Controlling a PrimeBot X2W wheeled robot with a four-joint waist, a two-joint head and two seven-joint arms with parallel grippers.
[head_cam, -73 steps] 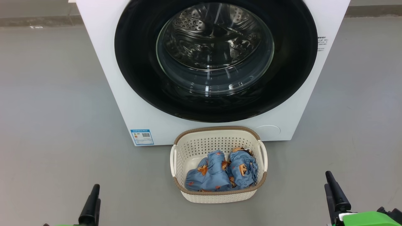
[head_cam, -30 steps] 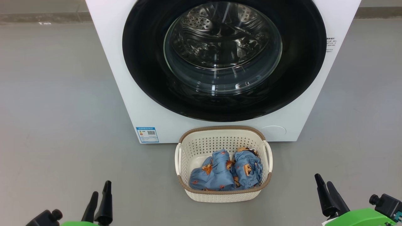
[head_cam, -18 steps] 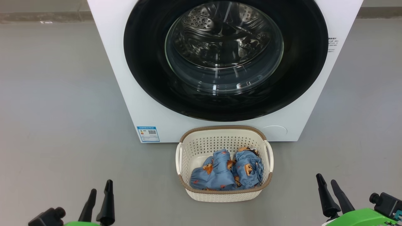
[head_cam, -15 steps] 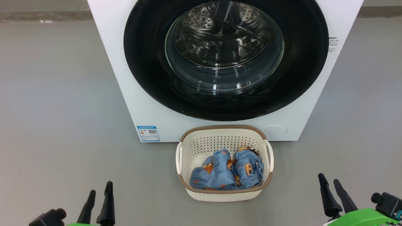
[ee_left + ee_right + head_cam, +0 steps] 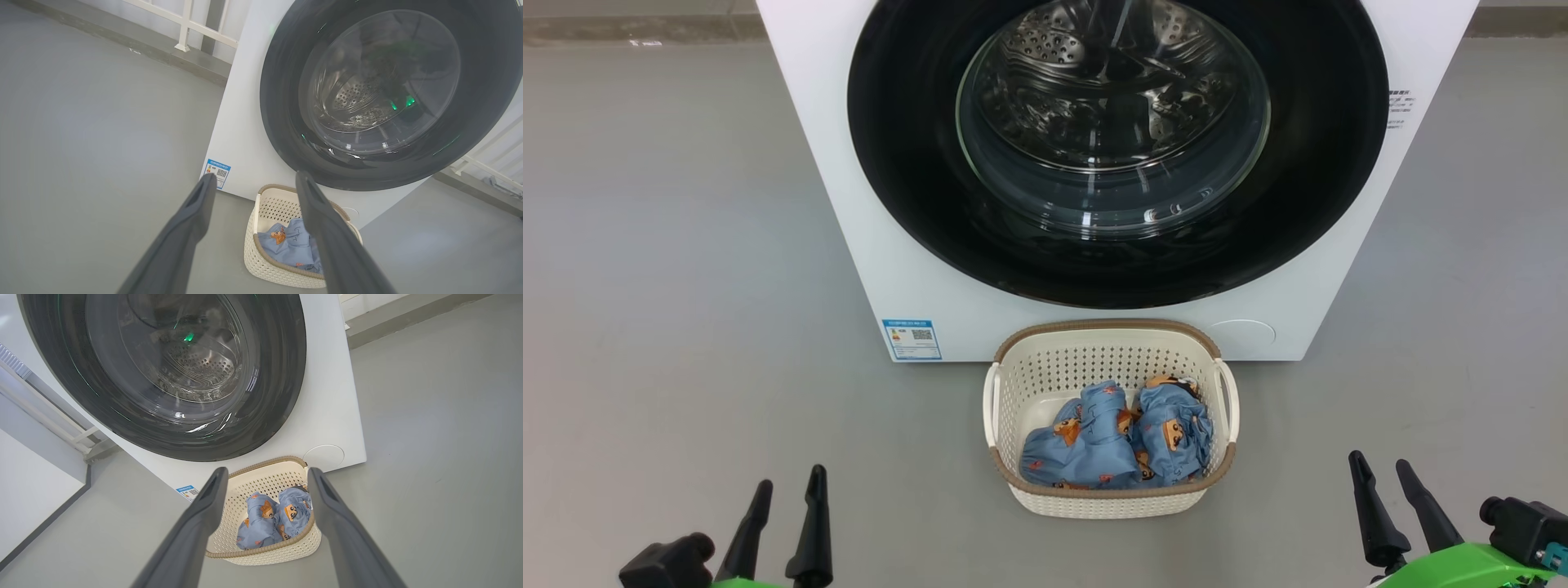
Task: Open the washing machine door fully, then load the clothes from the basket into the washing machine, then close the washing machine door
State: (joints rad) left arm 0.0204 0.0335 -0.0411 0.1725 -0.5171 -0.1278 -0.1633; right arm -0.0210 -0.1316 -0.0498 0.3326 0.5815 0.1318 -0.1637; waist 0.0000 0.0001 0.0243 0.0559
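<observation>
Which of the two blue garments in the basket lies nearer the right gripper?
The right-hand garment, against the basket's right wall; the left-hand garment lies toward the left wall, farther from the right gripper.

Left hand (image 5: 791,478) and right hand (image 5: 1378,459) have tapered black fingers (image 5: 811,523), green housings (image 5: 1462,565).

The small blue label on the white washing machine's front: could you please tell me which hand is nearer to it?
Left. The left hand hovers slightly left of the small blue label; the right hand is far right, beyond the cream perforated basket.
</observation>
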